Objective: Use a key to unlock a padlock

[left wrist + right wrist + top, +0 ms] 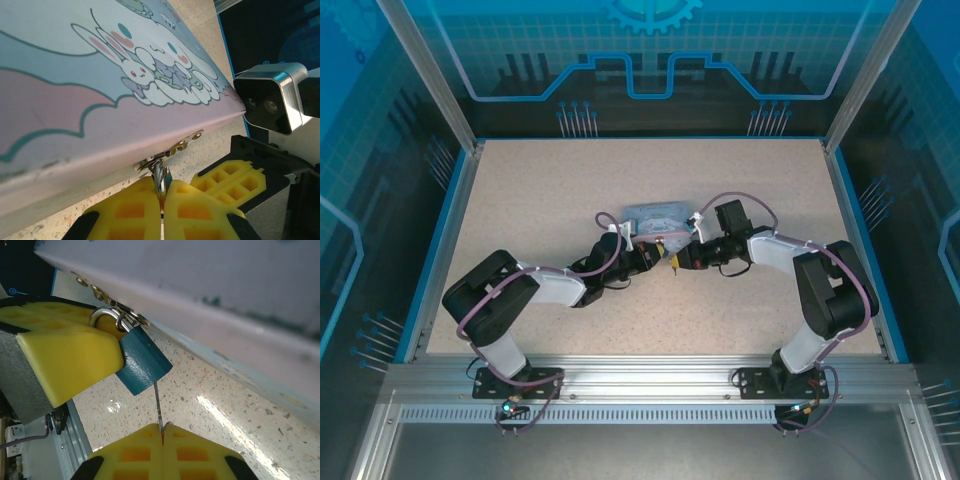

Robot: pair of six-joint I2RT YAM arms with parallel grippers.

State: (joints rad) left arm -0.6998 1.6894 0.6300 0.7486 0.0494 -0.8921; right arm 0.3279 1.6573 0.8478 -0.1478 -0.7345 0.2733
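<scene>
The padlock (144, 360) hangs from the tin's (225, 285) hasp (129, 316), clamped in the left tool (161, 200). The right tool (162, 432) pinches the key (157, 405), whose tip meets the padlock's underside. Insertion seems to be the step in hand. Next, the key likely needs seating fully, then twisting.

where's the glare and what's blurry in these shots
Right wrist: glare on the table, tin soft, padlock and key sharp. Left wrist: shackle glints, tin print clear. Top: evenly lit, padlock too small to make out.
</scene>
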